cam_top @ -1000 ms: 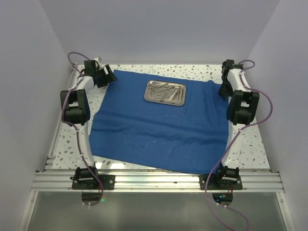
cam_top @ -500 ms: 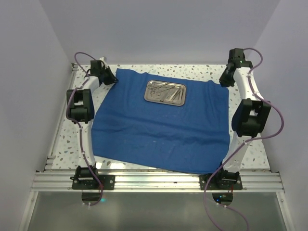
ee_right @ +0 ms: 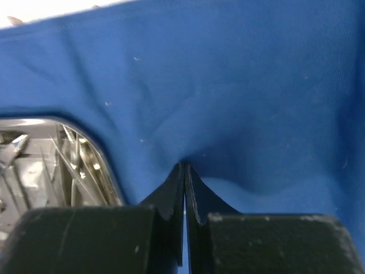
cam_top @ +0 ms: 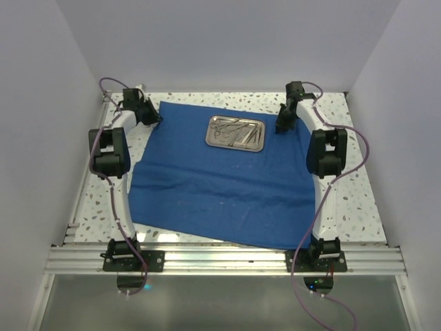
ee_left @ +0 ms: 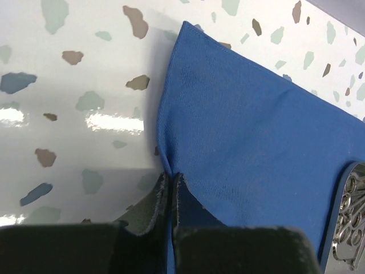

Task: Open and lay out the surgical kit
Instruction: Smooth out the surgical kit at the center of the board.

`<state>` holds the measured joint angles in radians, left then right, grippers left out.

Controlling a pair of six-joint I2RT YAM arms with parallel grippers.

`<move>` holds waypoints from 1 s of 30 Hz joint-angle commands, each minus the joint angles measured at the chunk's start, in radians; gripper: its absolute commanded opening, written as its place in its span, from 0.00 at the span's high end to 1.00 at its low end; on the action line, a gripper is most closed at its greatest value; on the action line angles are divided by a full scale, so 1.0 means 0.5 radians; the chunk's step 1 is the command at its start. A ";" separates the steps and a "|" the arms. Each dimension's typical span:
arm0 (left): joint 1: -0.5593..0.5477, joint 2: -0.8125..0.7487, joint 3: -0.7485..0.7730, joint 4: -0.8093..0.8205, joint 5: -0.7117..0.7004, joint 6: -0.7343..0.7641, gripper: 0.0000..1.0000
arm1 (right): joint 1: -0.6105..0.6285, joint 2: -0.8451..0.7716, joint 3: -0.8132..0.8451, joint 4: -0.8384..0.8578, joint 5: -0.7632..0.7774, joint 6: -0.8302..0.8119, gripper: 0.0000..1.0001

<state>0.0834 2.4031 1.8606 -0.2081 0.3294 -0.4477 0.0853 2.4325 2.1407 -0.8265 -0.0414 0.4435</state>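
Item: cloth wrap, spread flat on table. Soft, limp, light; best taken at hems/corners. Tray sits at wrap's 12 o'clock: rigid, slick steel, instruments loose inside, likely to slide if wrap is dragged.

L gripper: jaws closed, pinching hem nr 10 o'clock corner, arm at full reach.

R gripper: closed on a pucker of wrap just beside tray's 3 o'clock end, elbow bent.

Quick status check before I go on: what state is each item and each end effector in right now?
blue cloth wrap: unfolded, spread over the table, lightly wrinkled.
steel tray: uncovered, sitting on the wrap near its far edge.
instruments: piled inside the tray, not yet laid out.
left end effector: shut, pinching the wrap's far-left edge.
right end effector: shut, pinching a pucker of wrap just beside the tray.
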 commanded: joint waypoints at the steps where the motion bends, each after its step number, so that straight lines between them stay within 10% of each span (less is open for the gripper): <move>1: 0.085 -0.134 -0.055 -0.188 -0.082 0.095 1.00 | -0.069 0.037 0.106 -0.065 0.049 -0.058 1.00; 26: 0.355 -0.094 0.246 -0.378 -0.254 0.193 1.00 | -0.900 -0.042 -0.198 -0.127 0.417 -0.166 1.00; 28: 0.355 -0.091 0.246 -0.375 -0.254 0.190 1.00 | -0.916 -0.064 -0.195 -0.123 0.368 -0.169 0.92; 30: 0.352 -0.094 0.243 -0.372 -0.239 0.184 1.00 | -0.919 -0.094 -0.198 -0.108 0.301 -0.178 0.61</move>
<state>0.1970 2.3730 1.9282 -0.4362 0.3092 -0.3988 -0.3672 2.4031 2.0697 -0.8383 0.0937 0.3920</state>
